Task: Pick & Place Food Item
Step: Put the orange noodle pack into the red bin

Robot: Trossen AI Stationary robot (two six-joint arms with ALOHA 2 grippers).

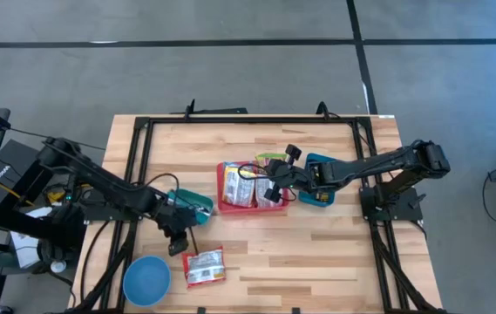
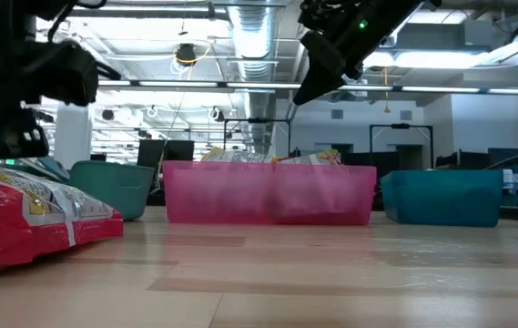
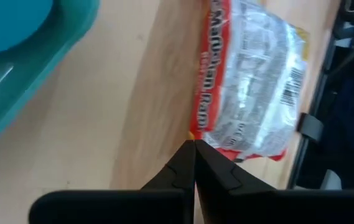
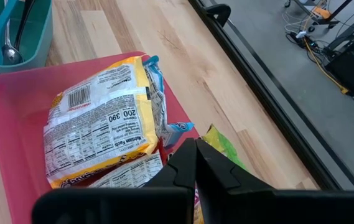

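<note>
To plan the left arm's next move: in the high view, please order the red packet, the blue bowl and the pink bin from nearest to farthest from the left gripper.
From the left gripper:
1. Red packet, just beside it.
2. Blue bowl, at the table's near-left corner.
3. Pink bin, at the centre.

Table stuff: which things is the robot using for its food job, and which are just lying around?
For the job:
red noodle packet
pink bin of noodle packets
left gripper
right gripper

Just lying about:
blue bowl
teal bin
blue bin
</note>
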